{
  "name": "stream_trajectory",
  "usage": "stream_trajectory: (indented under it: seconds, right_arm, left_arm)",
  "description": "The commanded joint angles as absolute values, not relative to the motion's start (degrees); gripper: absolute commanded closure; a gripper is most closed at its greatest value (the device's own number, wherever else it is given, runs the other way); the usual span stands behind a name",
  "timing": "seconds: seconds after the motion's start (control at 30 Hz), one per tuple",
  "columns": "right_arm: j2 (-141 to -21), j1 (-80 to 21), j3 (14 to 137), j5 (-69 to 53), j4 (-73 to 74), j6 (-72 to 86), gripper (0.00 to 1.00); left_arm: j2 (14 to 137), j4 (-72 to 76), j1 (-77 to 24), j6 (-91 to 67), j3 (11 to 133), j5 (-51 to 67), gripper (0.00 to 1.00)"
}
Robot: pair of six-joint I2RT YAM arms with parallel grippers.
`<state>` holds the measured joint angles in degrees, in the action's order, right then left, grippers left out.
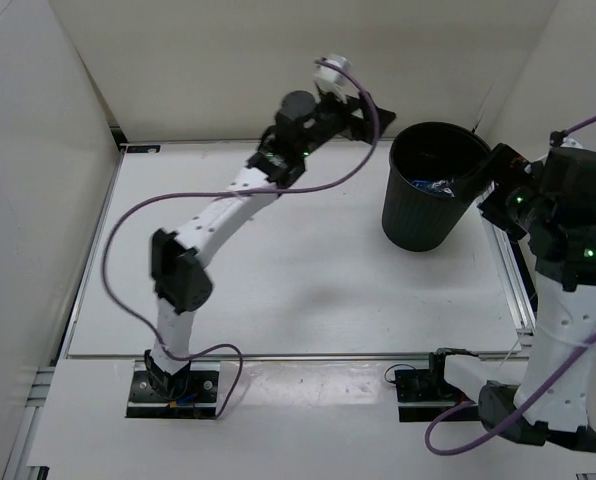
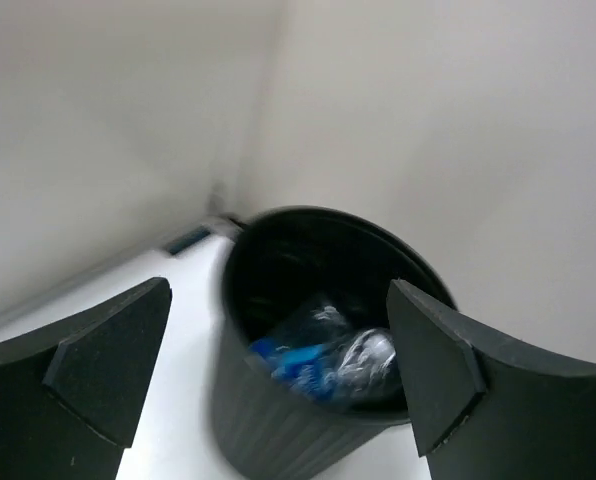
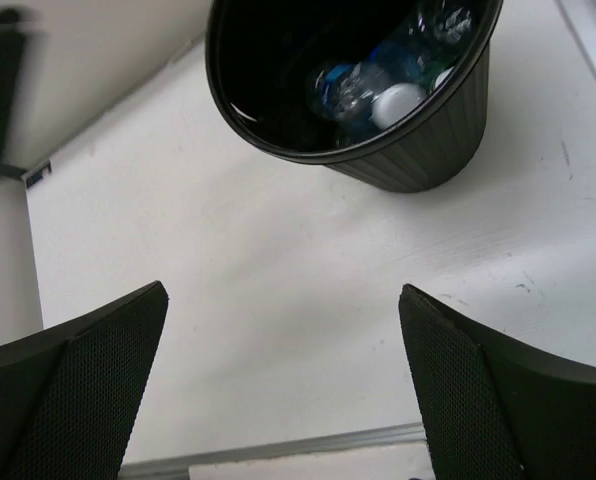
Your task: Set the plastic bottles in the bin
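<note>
The black ribbed bin stands at the far right of the table. Clear plastic bottles with blue labels lie inside it; the right wrist view shows them with a white cap, and a bit of blue shows from above. No green bottle can be made out. My left gripper is open and empty, raised to the left of the bin. My right gripper is open and empty at the bin's right rim. The bin also shows in the left wrist view and the right wrist view.
White walls close in the table at the back and on both sides. A metal rail runs along the table's right edge. A purple cable loops over the left arm.
</note>
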<state>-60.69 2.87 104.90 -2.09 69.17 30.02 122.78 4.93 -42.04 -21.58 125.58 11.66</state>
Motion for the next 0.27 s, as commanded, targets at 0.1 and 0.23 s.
stream_trajectory:
  seconds: [0.1,0.23]
  right_arm:
    - [-60.9,2.6,101.0,-6.9,67.8,27.1,0.00]
    - [-60.9,2.6,99.9,-6.0,68.5,27.1,0.00]
  left_arm:
    - [85.7,0.1,-39.9,-2.3,97.9,-9.0,0.00]
    - [70.0,-2.3,-37.4,0.3,76.7,-30.6,0.00]
